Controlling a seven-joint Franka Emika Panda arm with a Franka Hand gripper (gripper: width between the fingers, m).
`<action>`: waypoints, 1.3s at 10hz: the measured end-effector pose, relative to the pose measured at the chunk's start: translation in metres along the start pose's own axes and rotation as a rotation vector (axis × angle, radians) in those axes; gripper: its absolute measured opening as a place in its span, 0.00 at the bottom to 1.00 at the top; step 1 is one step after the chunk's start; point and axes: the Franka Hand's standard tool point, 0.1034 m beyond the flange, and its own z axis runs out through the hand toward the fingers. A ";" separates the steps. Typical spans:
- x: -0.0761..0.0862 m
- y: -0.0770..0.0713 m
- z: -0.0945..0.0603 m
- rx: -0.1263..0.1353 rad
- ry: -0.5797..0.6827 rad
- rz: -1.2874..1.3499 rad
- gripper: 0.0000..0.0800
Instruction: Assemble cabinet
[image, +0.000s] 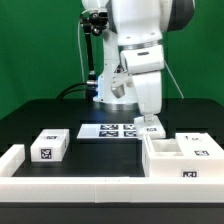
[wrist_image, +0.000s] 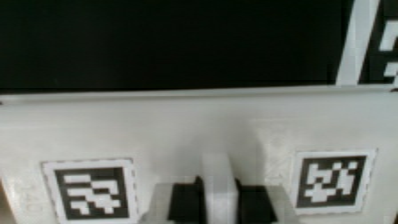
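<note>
Nearest the exterior camera, a long white rail (image: 80, 187) lies along the front edge of the black table (image: 95, 158) and turns back at the exterior view's left end. Just behind it on that side sits a small white drawer block (image: 48, 146), with black-and-white square tags on its top and front face.

On the exterior view's right stands the cabinet (image: 165, 172), a big white box with its square compartments open upward. One tag shows on its front wall and another on its top rim. All the markings here are coded squares, too small to make out as letters or numbers.

Farther back, between the two, the marker board (image: 108, 130) lies flat with its four tags. The gripper (image: 150, 121) hangs straight down at the cabinet's rear corner on the side toward the marker board, and a small tag shows just below it.

The wrist view shows a blurred white surface (wrist_image: 196, 120) with one tag (wrist_image: 89, 187) on each side of the fingers (wrist_image: 185, 197). Whether it is cabinet wall or a drawer block I cannot tell. The fingers stand close together with a white piece clamped between them.

Behind everything rises the white arm (image: 140, 50) before a green backdrop.
</note>
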 end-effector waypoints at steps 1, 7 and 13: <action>0.001 0.000 0.000 0.000 -0.004 -0.001 0.08; 0.031 0.002 -0.008 -0.010 -0.006 -0.004 0.08; 0.017 0.021 -0.019 -0.027 -0.014 0.002 0.08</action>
